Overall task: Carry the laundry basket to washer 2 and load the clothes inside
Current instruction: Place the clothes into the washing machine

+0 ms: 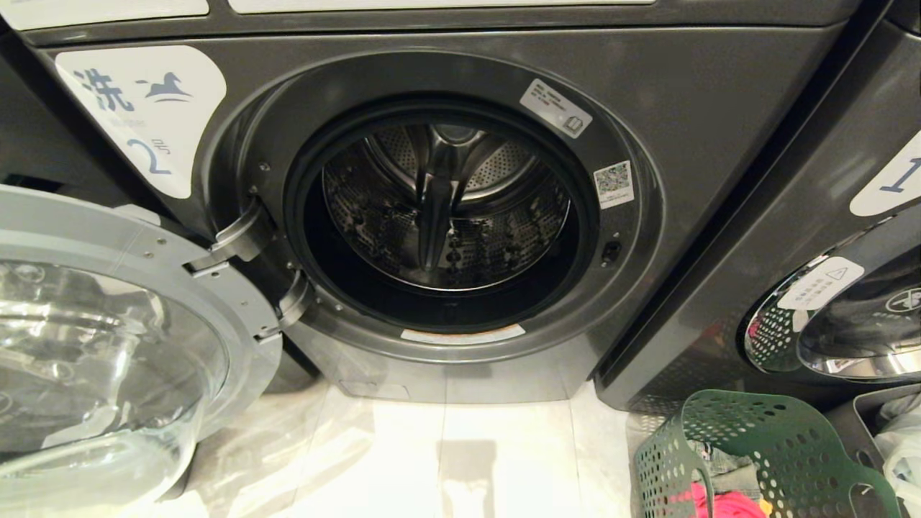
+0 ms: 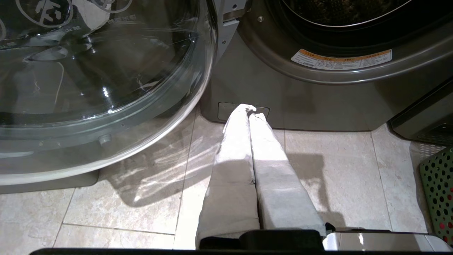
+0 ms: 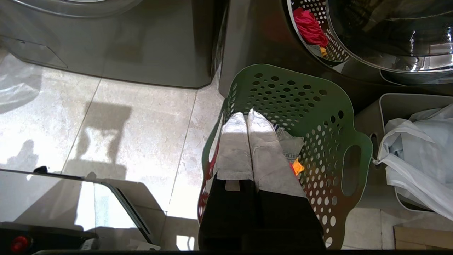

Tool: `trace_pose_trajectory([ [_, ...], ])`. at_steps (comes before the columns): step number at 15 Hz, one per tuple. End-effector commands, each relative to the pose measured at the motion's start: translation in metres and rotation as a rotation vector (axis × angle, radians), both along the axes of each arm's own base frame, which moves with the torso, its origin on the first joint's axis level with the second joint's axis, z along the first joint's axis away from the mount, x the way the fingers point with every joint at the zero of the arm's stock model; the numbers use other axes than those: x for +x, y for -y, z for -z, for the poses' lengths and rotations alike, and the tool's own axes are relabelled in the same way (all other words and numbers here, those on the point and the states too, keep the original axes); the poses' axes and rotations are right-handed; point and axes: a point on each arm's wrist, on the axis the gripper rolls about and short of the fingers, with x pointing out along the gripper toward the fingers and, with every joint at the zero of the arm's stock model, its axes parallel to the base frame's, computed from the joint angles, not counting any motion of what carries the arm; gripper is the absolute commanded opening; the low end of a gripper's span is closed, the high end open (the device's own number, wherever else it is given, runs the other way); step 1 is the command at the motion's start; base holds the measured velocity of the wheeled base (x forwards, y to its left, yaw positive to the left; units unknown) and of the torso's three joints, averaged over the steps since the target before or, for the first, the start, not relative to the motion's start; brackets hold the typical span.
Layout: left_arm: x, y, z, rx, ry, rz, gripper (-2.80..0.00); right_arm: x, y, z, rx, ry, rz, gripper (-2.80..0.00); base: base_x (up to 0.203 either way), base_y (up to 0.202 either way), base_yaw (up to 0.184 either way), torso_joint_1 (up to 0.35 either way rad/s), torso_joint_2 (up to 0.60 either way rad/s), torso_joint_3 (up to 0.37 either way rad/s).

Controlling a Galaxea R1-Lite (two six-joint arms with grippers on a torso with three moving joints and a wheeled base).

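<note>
While washer 2 stands open, the basket sits beside it; both grippers, left and right, are pinched closed, empty.

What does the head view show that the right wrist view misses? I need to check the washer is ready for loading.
Only the head view shows washer 2 with its "2" label, its empty drum and its glass door swung open to the left. Only the right wrist view shows the right gripper, jaws shut, above the laundry basket, plus the yellow-orange cloth and a grey bin holding a white bag. Both show the basket, pink-red clothing inside, and the tiled floor.
</note>
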Motion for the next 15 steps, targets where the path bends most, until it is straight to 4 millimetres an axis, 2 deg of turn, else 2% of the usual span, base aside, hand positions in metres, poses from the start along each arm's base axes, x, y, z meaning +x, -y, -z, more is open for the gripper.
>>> trace_pose_trajectory([
  [1, 0.0000, 0.0000, 0.0000, -0.001, 0.000, 0.000, -2.80, 0.0001, 0.0000, 0.0001, -0.002, -0.003, -0.001, -2.80, 0.000, 0.000, 0.000, 0.000, 0.00, 0.000],
  [15, 0.0000, 0.0000, 0.0000, -0.001, 0.000, -0.001, -2.80, 0.0001, 0.0001, 0.0001, 0.001, -0.003, 0.007, -2.80, 0.000, 0.000, 0.000, 0.000, 0.00, 0.000],
])
